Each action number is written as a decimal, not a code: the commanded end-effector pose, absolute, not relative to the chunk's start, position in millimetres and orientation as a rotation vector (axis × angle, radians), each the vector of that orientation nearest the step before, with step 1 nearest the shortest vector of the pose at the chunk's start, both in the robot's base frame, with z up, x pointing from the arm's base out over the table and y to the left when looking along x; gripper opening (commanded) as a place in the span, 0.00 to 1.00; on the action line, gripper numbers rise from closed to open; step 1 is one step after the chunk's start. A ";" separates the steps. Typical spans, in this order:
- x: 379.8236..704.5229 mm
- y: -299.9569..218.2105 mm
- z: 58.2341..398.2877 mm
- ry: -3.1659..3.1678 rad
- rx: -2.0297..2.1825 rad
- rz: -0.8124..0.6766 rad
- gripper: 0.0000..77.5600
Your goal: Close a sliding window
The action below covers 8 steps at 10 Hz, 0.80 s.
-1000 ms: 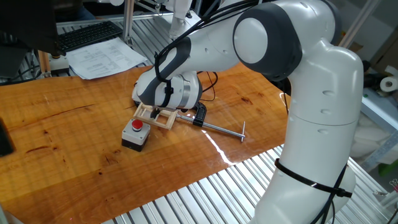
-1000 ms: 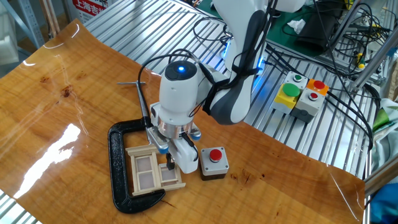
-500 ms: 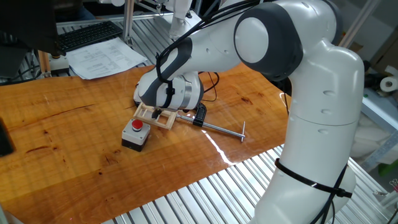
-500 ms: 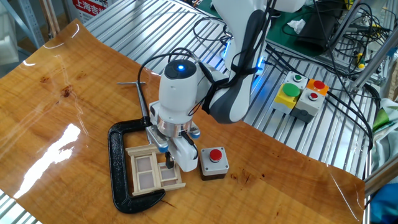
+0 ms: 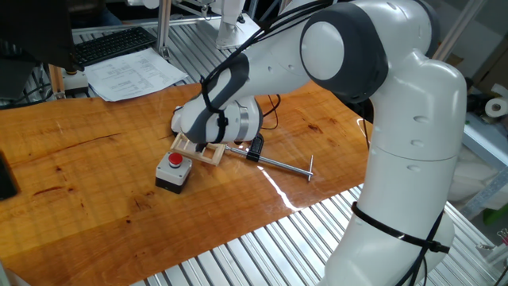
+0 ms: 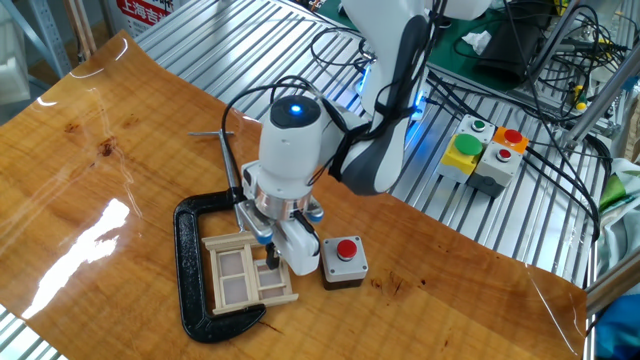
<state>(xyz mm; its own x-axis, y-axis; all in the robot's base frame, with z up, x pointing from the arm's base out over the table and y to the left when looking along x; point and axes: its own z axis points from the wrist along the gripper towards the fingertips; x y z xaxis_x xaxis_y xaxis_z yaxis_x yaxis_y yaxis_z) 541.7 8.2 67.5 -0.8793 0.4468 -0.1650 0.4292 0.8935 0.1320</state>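
Note:
The sliding window [image 6: 243, 276] is a small pale wooden frame lying flat on the table, held inside the jaws of a black C-clamp [image 6: 192, 270]. In the one fixed view the window [image 5: 208, 154] is partly hidden under the hand. My gripper [image 6: 272, 262] points down at the window's right edge, next to the inner sash. Its dark fingertips look closed together and touch the wood. They hold nothing. The gripper [image 5: 203, 146] is low over the frame in the one fixed view too.
A grey box with a red button [image 6: 345, 260] stands just right of the window; it also shows in the one fixed view [image 5: 172, 169]. The clamp's long screw rod [image 5: 279, 164] stretches across the table. Papers [image 5: 133, 74] and a keyboard lie at the far edge.
The wrist has shifted and turned slightly over the window. The window frame and the clamp look unmoved.

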 end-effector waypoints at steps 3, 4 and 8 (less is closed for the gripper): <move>528.1 -6.5 58.9 2.889 0.688 0.084 0.00; 526.4 -7.0 58.9 2.891 0.692 0.079 0.00; 521.1 -9.2 58.7 2.895 0.683 0.045 0.00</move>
